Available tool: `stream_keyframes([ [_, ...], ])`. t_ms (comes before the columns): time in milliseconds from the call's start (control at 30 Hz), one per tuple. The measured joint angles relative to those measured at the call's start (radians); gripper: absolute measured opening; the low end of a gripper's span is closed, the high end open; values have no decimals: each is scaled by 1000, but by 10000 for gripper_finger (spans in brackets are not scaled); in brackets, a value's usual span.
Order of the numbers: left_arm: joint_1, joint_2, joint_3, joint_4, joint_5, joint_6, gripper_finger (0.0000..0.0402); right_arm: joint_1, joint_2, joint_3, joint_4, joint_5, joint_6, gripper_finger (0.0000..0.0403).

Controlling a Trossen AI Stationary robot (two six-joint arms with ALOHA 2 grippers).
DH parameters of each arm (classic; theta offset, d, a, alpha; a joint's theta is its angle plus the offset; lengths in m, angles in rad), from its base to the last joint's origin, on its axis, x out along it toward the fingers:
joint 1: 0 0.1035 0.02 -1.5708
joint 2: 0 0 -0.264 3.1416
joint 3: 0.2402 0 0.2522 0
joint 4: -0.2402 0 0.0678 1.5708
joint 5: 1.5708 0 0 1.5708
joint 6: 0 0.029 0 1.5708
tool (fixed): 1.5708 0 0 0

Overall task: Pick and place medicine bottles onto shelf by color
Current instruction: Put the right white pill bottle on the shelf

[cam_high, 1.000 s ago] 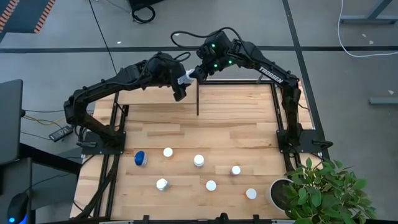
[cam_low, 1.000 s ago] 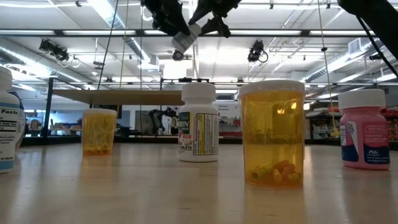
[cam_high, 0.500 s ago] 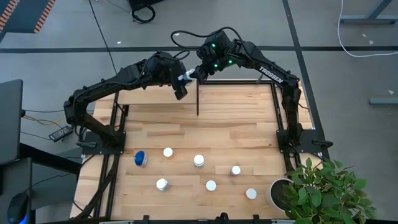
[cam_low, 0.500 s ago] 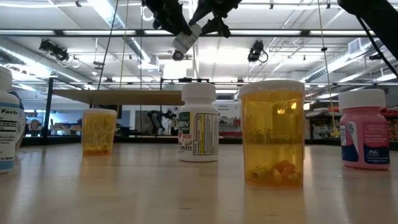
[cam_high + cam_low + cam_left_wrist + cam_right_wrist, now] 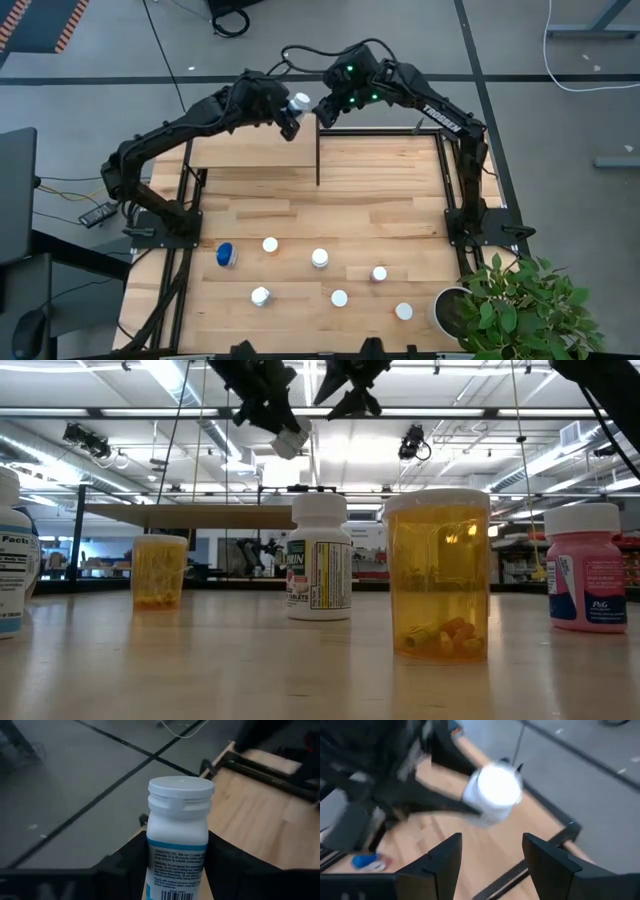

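Observation:
My left gripper is shut on a white medicine bottle with a white cap and a blue-banded label, high above the far right corner of the shelf. The shelf is a light-wood board on a black frame. My right gripper is open and empty just to the right of the bottle. In the right wrist view its fingers stand apart with the bottle's cap ahead of them. Several other bottles stand upright on the table's near half, among them a blue-capped one and an orange one. My left gripper pinches the bottle's labelled body between its two fingers, which lie along the bottle's sides. The neck and cap stick out past the fingertips. The bottle is lifted clear, tilted, with its cap toward my right gripper.
White-capped bottles are scattered on the plank table, which shows bare wood between them and the shelf. A black shelf post stands below the grippers. A potted plant is at the near right corner.
My left gripper has gone toward the table's far edge with the bottle, tipping it. My right gripper, which was right at the bottle's cap, now stands apart from it; the bottle stays with the left gripper.

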Motion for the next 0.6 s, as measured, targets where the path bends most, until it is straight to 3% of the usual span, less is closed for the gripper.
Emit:
stream_keyframes([
  [167,15,-7,-125,273,109,-33,174,-22,-40,0,-10,58,-5,216],
  [333,13,-7,-240,556,95,-53,176,-39,-84,0,-24,83,-11,216],
  [600,54,-27,-451,817,60,-106,170,-60,-123,0,-117,157,-16,216],
])
